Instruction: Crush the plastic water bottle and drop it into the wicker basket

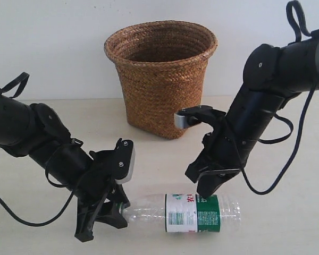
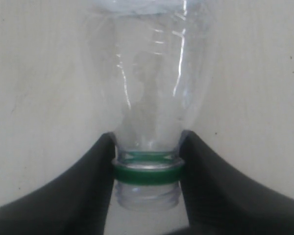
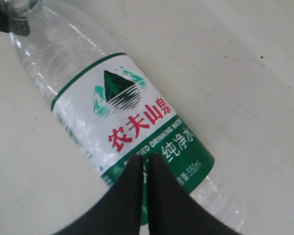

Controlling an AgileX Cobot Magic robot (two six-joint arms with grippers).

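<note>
The clear plastic water bottle (image 1: 191, 212) lies on its side on the table near the front, its green-and-white label facing up. My left gripper (image 1: 112, 210) is shut on its neck. In the left wrist view the fingers clamp either side of the green neck ring (image 2: 147, 174); the threaded mouth shows no cap. My right gripper (image 1: 204, 194) is shut, with its tips pointing down at the label's green band (image 3: 186, 147). I cannot tell whether the tips (image 3: 146, 157) touch the bottle (image 3: 127, 112). The wicker basket (image 1: 160, 79) stands upright behind, apart from both arms.
A pale wall rises right behind the basket. The tabletop (image 1: 287, 212) is bare wood-coloured surface around the bottle. The left arm's black cables (image 1: 21, 218) loop low near the front left.
</note>
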